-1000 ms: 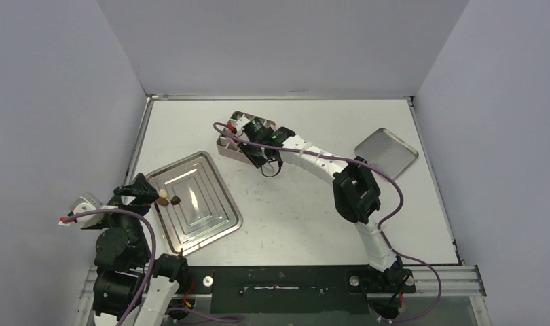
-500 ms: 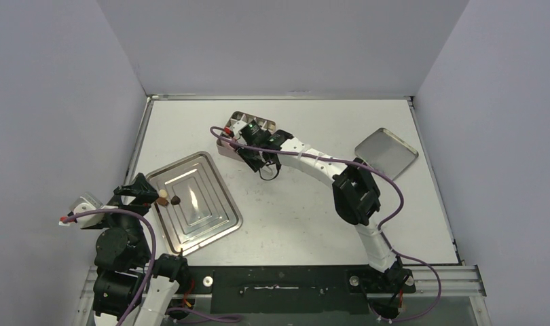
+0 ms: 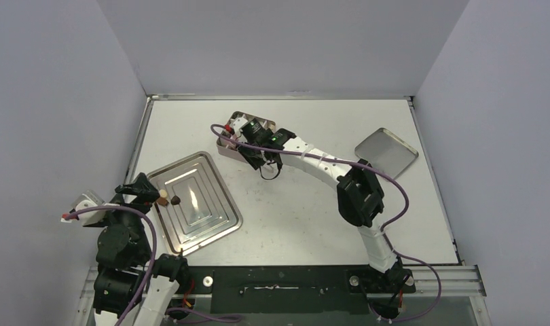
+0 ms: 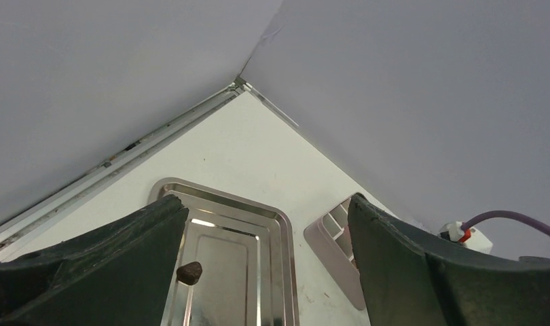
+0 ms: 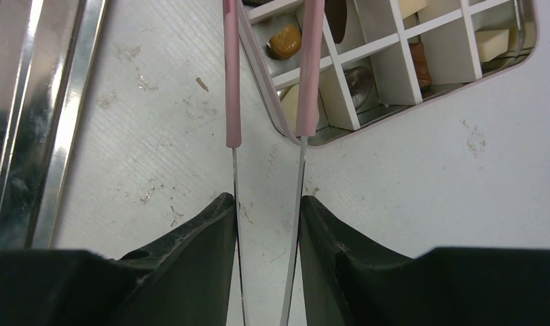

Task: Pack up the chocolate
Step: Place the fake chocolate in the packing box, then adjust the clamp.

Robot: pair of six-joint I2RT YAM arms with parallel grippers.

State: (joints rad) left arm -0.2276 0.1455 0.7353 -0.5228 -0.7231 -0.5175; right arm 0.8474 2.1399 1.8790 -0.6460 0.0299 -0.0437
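Three chocolate pieces lie at the left rim of the silver stepped tray point(image 3: 211, 221): a cream one point(image 3: 163, 201), a brown one and a dark one point(image 3: 175, 200). My left gripper point(image 3: 149, 191) is open and empty just left of them. In the left wrist view the gripper point(image 4: 265, 207) frames the dark piece point(image 4: 189, 272); the other two are hidden. My right gripper point(image 3: 255, 153) is at the near edge of the gridded tin point(image 3: 226, 144). In the right wrist view it point(image 5: 267, 204) is shut on pink-tipped tongs point(image 5: 232, 102) that reach over the tin point(image 5: 394, 75). The tin holds tan point(image 5: 284, 41), brown point(image 5: 419, 64) and cream point(image 5: 493, 44) pieces.
The tin's lid point(image 3: 386, 151) lies at the right of the table. The tray's rim also shows in the right wrist view point(image 5: 28, 136). The tin's corner shows in the left wrist view point(image 4: 330, 238). Grey walls close in the table on three sides.
My right wrist has shifted a little to the left at the tin, tongs still held. My left arm has moved slightly forward and to the right. The three pieces on the tray have not moved.
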